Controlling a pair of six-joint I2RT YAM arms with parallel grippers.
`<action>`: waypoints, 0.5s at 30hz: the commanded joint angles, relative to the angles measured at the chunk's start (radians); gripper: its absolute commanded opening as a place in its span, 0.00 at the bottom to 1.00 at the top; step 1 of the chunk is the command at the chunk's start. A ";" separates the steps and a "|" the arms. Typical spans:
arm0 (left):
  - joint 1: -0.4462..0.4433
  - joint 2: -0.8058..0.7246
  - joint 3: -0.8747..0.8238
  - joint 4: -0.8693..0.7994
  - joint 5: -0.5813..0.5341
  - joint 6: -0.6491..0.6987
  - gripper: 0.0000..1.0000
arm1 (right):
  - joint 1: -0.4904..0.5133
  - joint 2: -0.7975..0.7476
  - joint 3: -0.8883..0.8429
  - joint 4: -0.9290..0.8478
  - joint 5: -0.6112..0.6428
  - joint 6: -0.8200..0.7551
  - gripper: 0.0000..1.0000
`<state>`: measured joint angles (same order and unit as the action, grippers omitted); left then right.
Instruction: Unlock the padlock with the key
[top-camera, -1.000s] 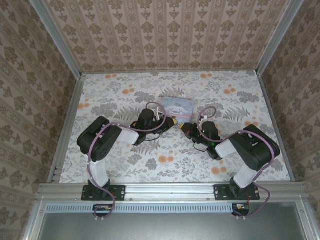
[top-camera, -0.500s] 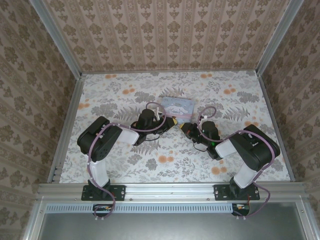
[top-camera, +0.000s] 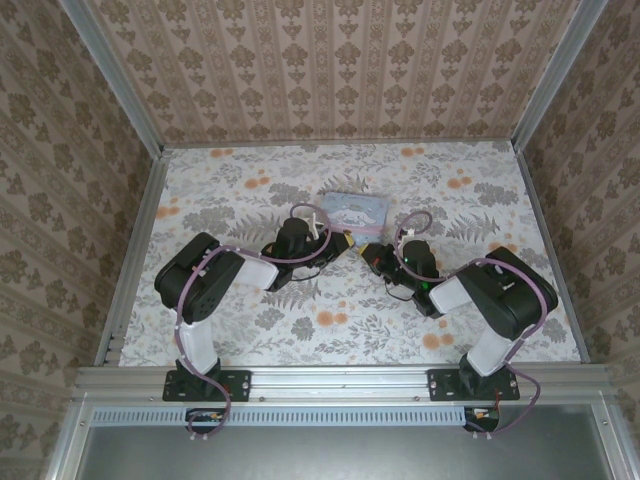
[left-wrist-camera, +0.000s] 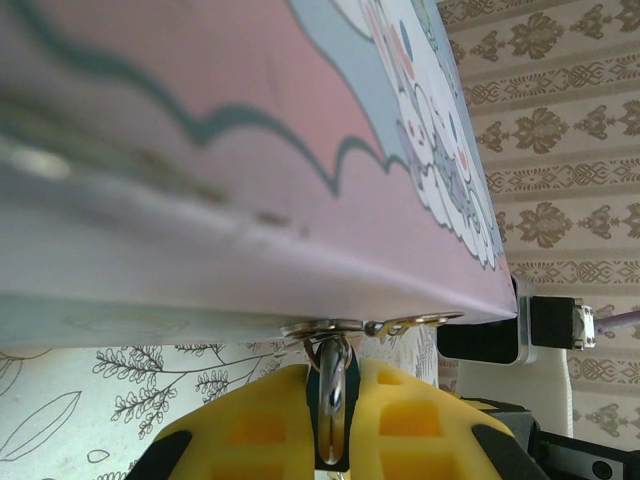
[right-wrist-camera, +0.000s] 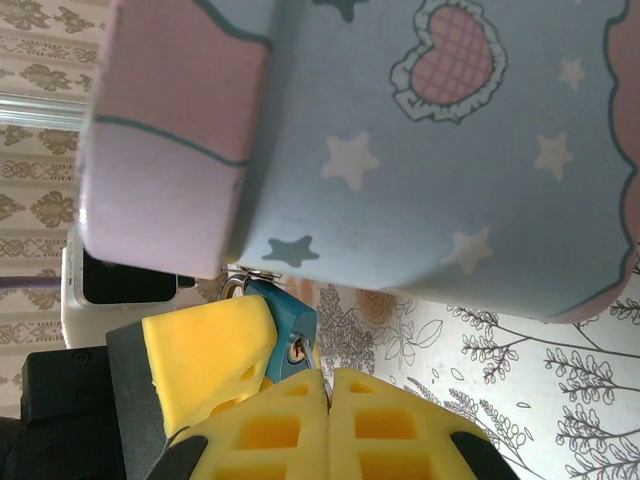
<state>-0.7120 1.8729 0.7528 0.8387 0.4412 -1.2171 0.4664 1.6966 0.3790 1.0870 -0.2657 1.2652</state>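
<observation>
Padlock: teal body at the lower edge of the cartoon tin, hanging from a small metal hasp, between the two claws. Partly covered in the right wrist view by yellow pads on either side; lower end barely visible, key not made out. From the top camera too small to resolve, somewhere between the arm tips just in front of the tin on the table.

Left wrist view: silver shackle loop under the hasp; tin very close and blurred. Right wrist view: teal body, with one pad of the other claw touching it.

Left claw: nearly closed, pads pinching the padlock body. Right claw: pads pressed fully together just below the padlock body; cannot tell whether anything is pinched between them.
</observation>
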 joint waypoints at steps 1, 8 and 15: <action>-0.019 0.006 0.019 0.069 0.045 -0.029 0.00 | -0.003 0.027 0.031 0.053 -0.003 0.019 0.00; -0.019 0.018 0.014 0.105 0.042 -0.059 0.00 | -0.002 0.035 0.020 0.063 -0.001 0.025 0.00; -0.017 0.020 0.010 0.112 0.037 -0.068 0.00 | 0.000 0.023 -0.006 0.072 -0.002 0.028 0.00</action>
<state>-0.7120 1.8858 0.7528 0.8673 0.4297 -1.2648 0.4644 1.7191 0.3805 1.1202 -0.2653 1.2881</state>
